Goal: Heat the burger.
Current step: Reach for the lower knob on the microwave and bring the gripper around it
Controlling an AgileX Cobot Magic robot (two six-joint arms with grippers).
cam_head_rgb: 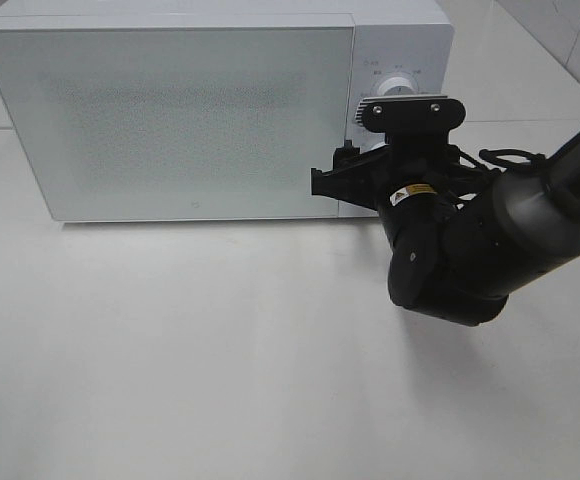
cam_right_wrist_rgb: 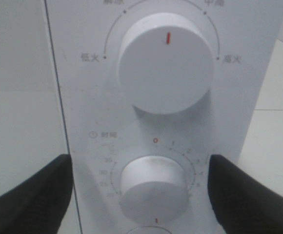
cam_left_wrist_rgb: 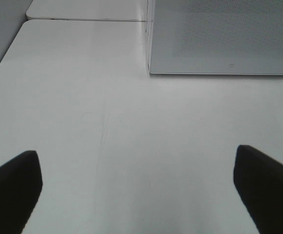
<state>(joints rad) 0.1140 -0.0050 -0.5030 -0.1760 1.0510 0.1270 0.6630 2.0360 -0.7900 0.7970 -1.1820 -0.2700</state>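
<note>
Microwave stands at the back of the bench with its door shut. The burger is out of sight in every view, so neither its place nor the way it points can be told. The right end effector is open in front of the control panel, its two fingers either side of the lower dial and apart from it, beneath the upper dial whose red mark points straight up, while the left end effector is spread wide over bare bench, facing the microwave's front corner.
</note>
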